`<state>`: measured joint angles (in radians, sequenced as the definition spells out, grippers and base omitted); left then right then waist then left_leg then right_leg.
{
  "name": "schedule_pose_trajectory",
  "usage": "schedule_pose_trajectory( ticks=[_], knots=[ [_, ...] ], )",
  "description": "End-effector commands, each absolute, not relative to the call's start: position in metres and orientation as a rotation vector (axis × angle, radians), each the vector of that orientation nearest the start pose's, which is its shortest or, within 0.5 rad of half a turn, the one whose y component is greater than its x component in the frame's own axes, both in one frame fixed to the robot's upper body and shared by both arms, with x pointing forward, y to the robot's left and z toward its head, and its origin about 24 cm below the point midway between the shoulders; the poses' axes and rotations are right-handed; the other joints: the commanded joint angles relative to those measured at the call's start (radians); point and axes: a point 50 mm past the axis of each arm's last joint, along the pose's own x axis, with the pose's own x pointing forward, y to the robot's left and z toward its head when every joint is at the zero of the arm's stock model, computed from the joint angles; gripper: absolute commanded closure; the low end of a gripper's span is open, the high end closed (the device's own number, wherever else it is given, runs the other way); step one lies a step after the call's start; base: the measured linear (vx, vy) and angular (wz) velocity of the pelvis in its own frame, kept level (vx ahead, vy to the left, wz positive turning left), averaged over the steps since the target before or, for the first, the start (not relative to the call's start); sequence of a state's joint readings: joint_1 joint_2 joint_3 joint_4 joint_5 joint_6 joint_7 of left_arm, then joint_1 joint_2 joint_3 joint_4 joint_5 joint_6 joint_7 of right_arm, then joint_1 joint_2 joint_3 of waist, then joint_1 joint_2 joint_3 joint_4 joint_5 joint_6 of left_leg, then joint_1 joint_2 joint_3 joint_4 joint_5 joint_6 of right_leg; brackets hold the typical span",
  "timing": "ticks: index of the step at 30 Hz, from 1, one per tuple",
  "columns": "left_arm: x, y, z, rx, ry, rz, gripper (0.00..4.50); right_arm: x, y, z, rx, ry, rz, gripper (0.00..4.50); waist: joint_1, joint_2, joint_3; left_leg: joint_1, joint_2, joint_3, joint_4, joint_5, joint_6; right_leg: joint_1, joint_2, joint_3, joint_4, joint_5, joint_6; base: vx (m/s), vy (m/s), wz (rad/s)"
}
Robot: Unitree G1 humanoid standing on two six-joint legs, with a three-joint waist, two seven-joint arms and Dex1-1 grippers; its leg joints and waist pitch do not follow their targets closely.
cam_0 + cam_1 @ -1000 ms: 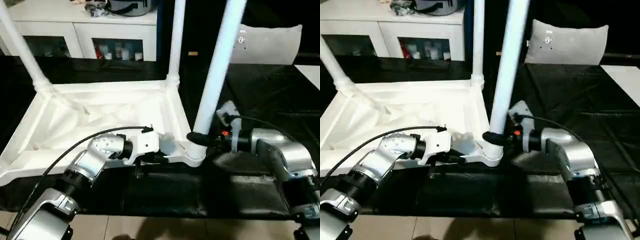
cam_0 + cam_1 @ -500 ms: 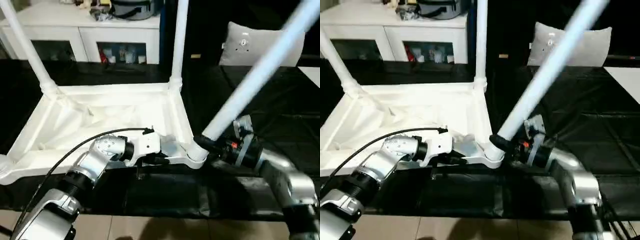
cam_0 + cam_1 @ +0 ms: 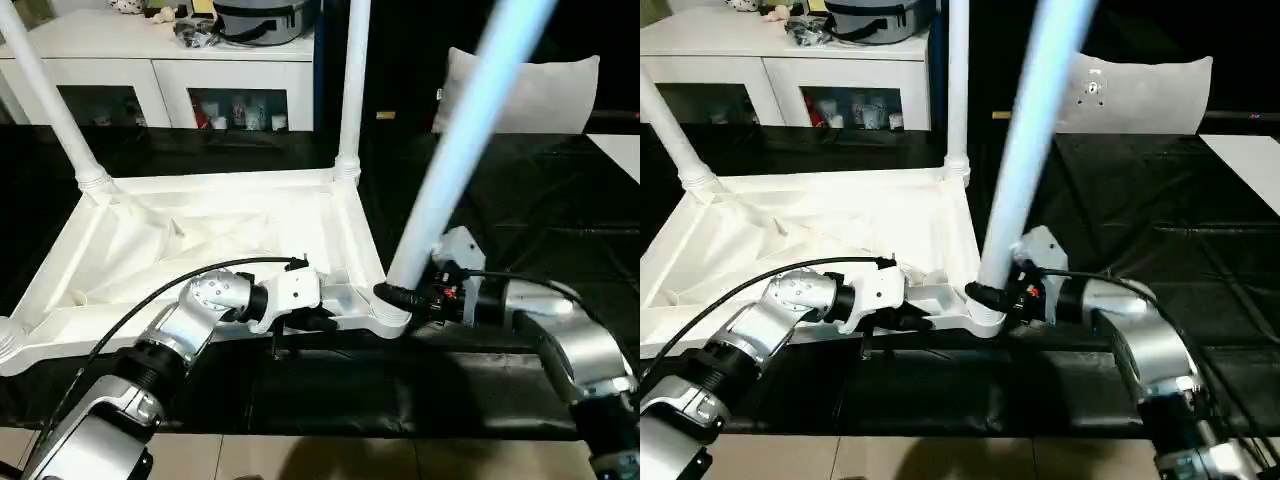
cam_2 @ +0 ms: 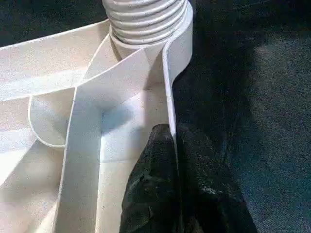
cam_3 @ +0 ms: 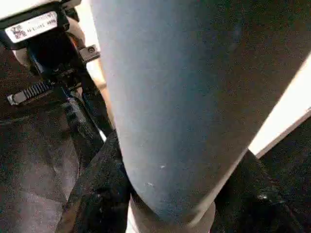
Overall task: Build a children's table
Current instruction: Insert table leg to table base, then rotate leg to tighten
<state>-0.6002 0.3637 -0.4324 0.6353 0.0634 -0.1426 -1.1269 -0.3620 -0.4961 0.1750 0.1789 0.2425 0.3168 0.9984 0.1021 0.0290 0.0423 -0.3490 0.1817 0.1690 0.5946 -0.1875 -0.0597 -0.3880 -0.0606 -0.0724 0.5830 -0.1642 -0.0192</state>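
The white table top [image 3: 210,240] lies upside down on the black-covered surface [image 3: 560,200], ribs up, so its corner sockets face upward for the legs. Two legs already stand at its far corners, the far-left leg [image 3: 45,95] and the far-right leg [image 3: 352,85], both pointing up. The left gripper [image 3: 318,318] has its fingers [image 4: 165,184] pinched shut on the thin rim at the near edge, close to the near-right corner, most likely to keep the top from sliding. The right gripper [image 3: 395,294] has its fingers closed around the base of a third leg [image 3: 455,150], just above the near-right socket [image 3: 385,318]. That leg's long axis runs upward, leaning away to the right, so it does not look squarely seated yet.
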Motion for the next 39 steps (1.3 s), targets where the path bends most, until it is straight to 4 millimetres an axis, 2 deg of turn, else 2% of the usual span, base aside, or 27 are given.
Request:
schedule_pose_trajectory(
  ticks=[1, 3, 4, 6, 7, 14, 16, 17, 19, 20, 21, 23, 24, 25, 26, 27, 28, 29, 30, 31, 32, 33, 34, 35, 36, 37, 39],
  knots=[
    [0.318, 0.118, 0.054, 0.713, 0.315, -1.421, 4.5, 0.276, -0.17, 0.035, -0.198, 0.574, 1.136, 2.62, 0.0, -0.01, -0.049, 0.009, 0.044, -0.021, -0.081, -0.328, 0.026, 0.029, -0.089, 0.042, -0.096, -0.518, -0.104, 0.0, 0.0, 0.0],
    [0.32, 0.119, 0.056, 0.72, 0.315, -1.418, 4.5, 0.278, -0.17, 0.033, -0.203, 0.591, 1.147, 2.62, 0.002, -0.005, -0.05, 0.009, 0.046, -0.02, -0.081, -0.319, 0.026, 0.029, -0.089, 0.043, -0.094, -0.497, -0.114, 0.0, 0.0, 0.0],
    [0.32, 0.119, 0.056, 0.721, 0.315, -1.417, 4.5, 0.279, -0.17, 0.033, -0.203, 0.592, 1.148, 2.62, 0.002, -0.009, -0.05, 0.009, 0.046, -0.019, -0.081, -0.315, 0.026, 0.031, -0.09, 0.043, -0.092, -0.49, -0.118, 0.0, 0.0, 0.0],
    [0.321, 0.119, 0.056, 0.722, 0.315, -1.418, 4.5, 0.28, -0.17, 0.032, -0.206, 0.596, 1.149, 2.62, 0.002, -0.009, -0.049, 0.008, 0.047, -0.02, -0.083, -0.316, 0.024, 0.032, -0.091, 0.043, -0.092, -0.498, -0.117, 0.0, 0.0, 0.0],
    [0.321, 0.119, 0.057, 0.725, 0.315, -1.419, 4.5, 0.281, -0.17, 0.032, -0.203, 0.597, 1.155, 2.62, 0.003, -0.013, -0.05, 0.009, 0.048, -0.019, -0.082, -0.311, 0.024, 0.031, -0.092, 0.043, -0.092, -0.503, -0.118, 0.0, 0.0, 0.0],
    [0.322, 0.12, 0.056, 0.686, 0.325, -1.395, 4.5, 0.284, -0.166, 0.033, -0.163, 0.564, 1.127, 2.62, 0.0, -0.011, -0.047, 0.011, 0.047, -0.021, -0.084, -0.336, 0.016, 0.028, -0.093, 0.042, -0.097, -0.541, -0.108, 0.0, 0.0, 0.0],
    [0.322, 0.12, 0.054, 0.636, 0.357, -1.34, 4.5, 0.287, -0.163, 0.032, -0.149, 0.544, 1.041, 2.62, -0.003, -0.009, -0.044, 0.015, 0.045, -0.022, -0.084, -0.361, 0.011, 0.024, -0.092, 0.04, -0.104, -0.584, -0.094, 0.0, 0.0, 0.0],
    [0.321, 0.119, 0.053, 0.626, 0.361, -1.332, 4.5, 0.288, -0.162, 0.032, -0.148, 0.543, 1.025, 2.62, -0.008, -0.005, -0.042, 0.017, 0.044, -0.025, -0.085, -0.386, 0.001, 0.021, -0.092, 0.037, -0.107, -0.613, -0.087, 0.0, 0.0, 0.0],
    [0.317, 0.114, 0.049, 0.511, 0.412, -1.245, 4.5, 0.292, -0.157, 0.029, -0.135, 0.543, 0.87, 2.62, -0.021, -0.005, -0.038, 0.017, 0.045, -0.03, -0.091, -0.41, -0.018, 0.023, -0.091, 0.034, -0.104, -0.631, -0.084, 0.0, 0.0, 0.0],
    [0.315, 0.11, 0.048, 0.493, 0.421, -1.229, 4.5, 0.294, -0.156, 0.028, -0.125, 0.556, 0.811, 2.62, -0.026, -0.004, -0.033, 0.018, 0.042, -0.031, -0.09, -0.43, -0.017, 0.019, -0.09, 0.028, -0.113, -0.668, -0.072, 0.0, 0.0, 0.0],
    [0.313, 0.105, 0.047, 0.476, 0.425, -1.208, 4.5, 0.296, -0.155, 0.026, -0.12, 0.567, 0.746, 2.62, -0.036, -0.003, -0.029, 0.026, 0.036, -0.035, -0.088, -0.474, -0.024, 0.015, -0.088, 0.016, -0.126, -0.732, -0.041, 0.0, 0.0, 0.0],
    [0.312, 0.102, 0.046, 0.467, 0.427, -1.196, 4.5, 0.297, -0.154, 0.026, -0.117, 0.576, 0.704, 2.62, -0.059, 0.001, -0.025, 0.043, 0.029, -0.039, -0.078, -0.548, -0.027, 0.006, -0.081, -0.013, -0.151, -0.784, -0.001, 0.0, 0.0, 0.0],
    [0.31, 0.087, 0.048, 0.426, 0.416, -1.149, 4.5, 0.305, -0.151, 0.025, -0.097, 0.581, 0.587, 2.62, -0.08, 0.014, -0.023, 0.064, 0.034, -0.045, -0.076, -0.627, -0.024, 0.008, -0.073, -0.056, -0.171, -0.759, 0.021, 0.0, 0.0, 0.0],
    [0.31, 0.085, 0.048, 0.419, 0.415, -1.14, 4.5, 0.306, -0.15, 0.025, -0.093, 0.581, 0.571, 2.62, -0.096, 0.04, -0.014, 0.042, 0.068, -0.068, -0.12, -0.764, -0.031, 0.052, -0.062, -0.093, -0.141, -0.632, 0.015, -0.06, 0.071, -0.11],
    [0.309, 0.073, 0.051, 0.394, 0.398, -1.122, 4.5, 0.311, -0.146, 0.026, -0.075, 0.58, 0.516, 2.62, -0.084, 0.05, -0.015, -0.015, 0.108, -0.081, -0.177, -0.85, -0.042, 0.11, -0.06, -0.06, -0.01, -0.459, -0.018, -0.06, 0.071, -0.11],
    [0.307, 0.062, 0.055, 0.379, 0.382, -1.11, 4.5, 0.314, -0.142, 0.027, -0.059, 0.582, 0.474, 2.62, -0.037, 0.031, -0.02, -0.019, 0.104, -0.031, -0.231, -0.911, -0.032, 0.083, -0.041, -0.002, 0.106, -0.201, -0.042, -0.066, 0.038, 0.05],
    [0.306, 0.058, 0.057, 0.38, 0.376, -1.109, 4.5, 0.315, -0.14, 0.028, -0.055, 0.584, 0.465, 2.62, -0.037, 0.031, -0.02, -0.019, 0.104, -0.031, -0.231, -0.911, -0.032, 0.083, -0.041, -0.002, 0.106, -0.201, -0.042, 0.032, -0.058, 0.05],
    [0.305, 0.054, 0.059, 0.383, 0.369, -1.109, 4.5, 0.315, -0.138, 0.028, -0.051, 0.587, 0.457, 2.62, -0.04, -0.036, -0.034, 0.05, 0.032, -0.047, -0.103, -0.645, -0.061, 0.015, -0.118, 0.056, -0.04, -0.658, -0.018, 0.032, -0.058, 0.05],
    [0.304, 0.052, 0.06, 0.401, 0.368, -1.111, 4.5, 0.315, -0.135, 0.028, -0.055, 0.593, 0.452, 2.62, -0.037, -0.046, -0.03, 0.044, -0.005, -0.043, 0.028, -0.321, -0.025, -0.003, -0.19, 0.056, -0.135, -1.018, -0.004, 0.063, -0.076, -0.35],
    [0.304, 0.052, 0.059, 0.419, 0.366, -1.111, 4.5, 0.315, -0.133, 0.027, -0.055, 0.598, 0.451, 2.62, -0.013, -0.018, -0.051, -0.043, 0.021, -0.061, -0.05, -0.123, -0.022, 0.082, -0.167, 0.045, -0.085, -0.81, -0.011, 0.071, -0.021, -0.44],
    [0.303, 0.052, 0.059, 0.431, 0.367, -1.11, 4.5, 0.315, -0.132, 0.027, -0.055, 0.602, 0.45, 2.62, -0.014, -0.017, -0.043, -0.051, 0.031, -0.059, -0.078, -0.109, -0.027, 0.069, -0.134, 0.032, -0.076, -0.667, -0.024, 0.071, -0.021, -0.44],
    [0.303, 0.053, 0.058, 0.438, 0.373, -1.103, 4.5, 0.314, -0.131, 0.027, -0.058, 0.608, 0.442, 2.62, -0.014, -0.006, -0.049, -0.035, 0.039, -0.057, -0.088, -0.153, -0.04, 0.053, -0.099, 0.027, -0.052, -0.428, -0.062, 0.066, -0.023, -0.1],
    [0.303, 0.054, 0.058, 0.438, 0.374, -1.101, 4.5, 0.314, -0.131, 0.027, -0.058, 0.609, 0.44, 2.62, -0.017, -0.001, -0.048, -0.021, 0.043, -0.053, -0.088, -0.205, -0.042, 0.043, -0.096, 0.031, -0.051, -0.387, -0.084, 0.0, 0.0, 0.0],
    [0.304, 0.058, 0.057, 0.454, 0.38, -1.088, 4.5, 0.315, -0.131, 0.027, -0.057, 0.61, 0.435, 2.62, -0.019, 0.001, -0.049, -0.02, 0.04, -0.049, -0.089, -0.253, -0.047, 0.049, -0.096, 0.035, -0.049, -0.34, -0.123, 0.0, 0.0, 0.0],
    [0.304, 0.062, 0.056, 0.468, 0.386, -1.073, 4.5, 0.315, -0.131, 0.027, -0.052, 0.611, 0.429, 2.62, -0.017, 0.0, -0.046, -0.019, 0.04, -0.047, -0.093, -0.28, -0.047, 0.05, -0.096, 0.034, -0.054, -0.34, -0.132, 0.0, 0.0, 0.0],
    [0.305, 0.065, 0.056, 0.477, 0.393, -1.057, 4.5, 0.315, -0.131, 0.027, -0.045, 0.614, 0.422, 2.62, -0.018, -0.006, -0.044, -0.018, 0.039, -0.046, -0.095, -0.298, -0.044, 0.052, -0.097, 0.034, -0.057, -0.361, -0.128, 0.0, 0.0, 0.0],
    [0.305, 0.068, 0.056, 0.485, 0.398, -1.042, 4.5, 0.316, -0.132, 0.027, -0.041, 0.618, 0.414, 2.62, -0.017, -0.006, -0.041, -0.014, 0.038, -0.043, -0.098, -0.316, -0.039, 0.051, -0.099, 0.035, -0.065, -0.416, -0.113, 0.0, 0.0, 0.0]
  ],
)
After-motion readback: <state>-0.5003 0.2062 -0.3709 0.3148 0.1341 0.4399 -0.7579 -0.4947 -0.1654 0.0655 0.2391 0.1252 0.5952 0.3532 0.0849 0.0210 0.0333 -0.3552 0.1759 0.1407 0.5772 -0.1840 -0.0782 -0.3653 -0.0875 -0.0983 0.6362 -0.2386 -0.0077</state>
